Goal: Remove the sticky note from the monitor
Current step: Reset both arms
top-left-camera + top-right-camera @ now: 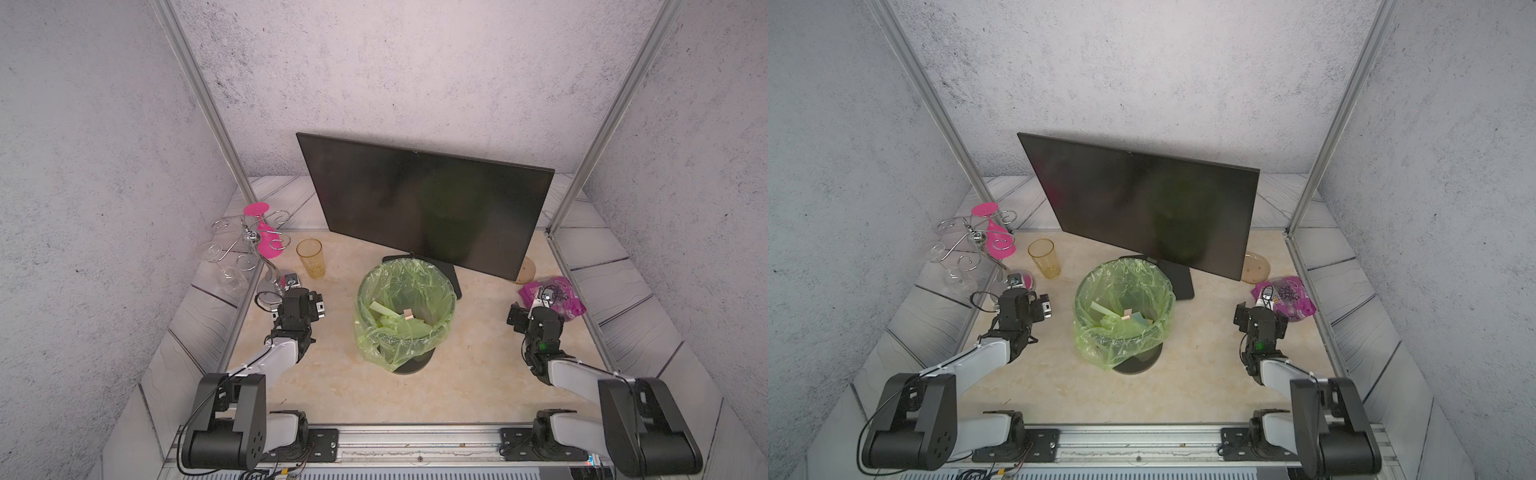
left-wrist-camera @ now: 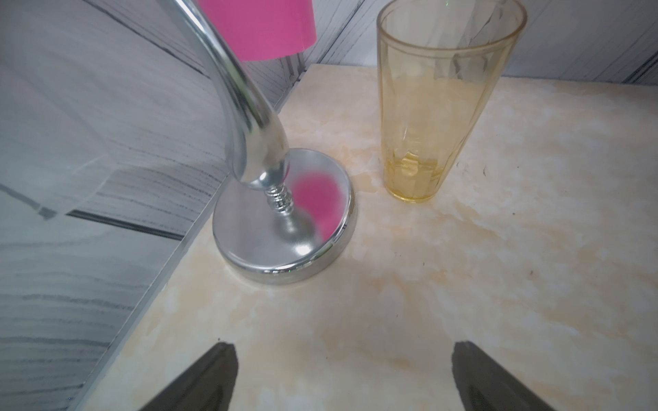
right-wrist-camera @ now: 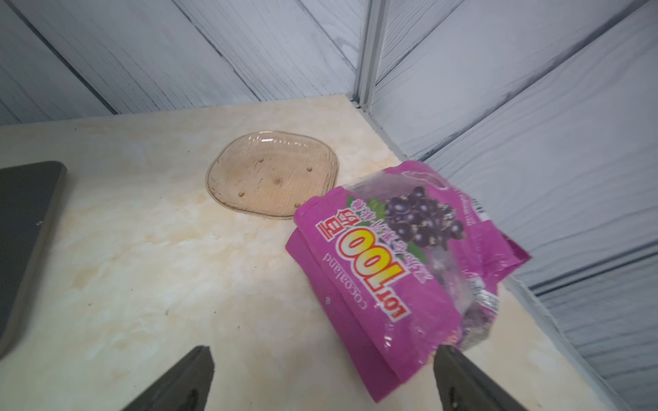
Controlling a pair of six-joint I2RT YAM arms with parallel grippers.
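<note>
The monitor [image 1: 424,199] [image 1: 1142,199] stands at the back middle on its black stand, screen dark; I see no sticky note on it. My left gripper [image 1: 293,293] [image 2: 345,347] hovers open at the left, facing a chrome stand's base [image 2: 285,231], with nothing between its fingers. My right gripper [image 1: 540,305] [image 3: 324,350] is open at the right. In the right wrist view a corner of a purple snack bag [image 3: 391,267] reaches into the gap by one finger; I cannot tell whether it touches. The slab of the monitor's base [image 3: 25,231] shows there too.
A bin with a green liner [image 1: 374,345] stands in front of the monitor, with small paper pieces inside. A yellow tumbler [image 1: 311,257] [image 2: 438,106] and a chrome glass rack with a pink glass [image 1: 266,241] are at the left. An amber plate [image 3: 274,174] lies behind the snack bag [image 1: 561,297].
</note>
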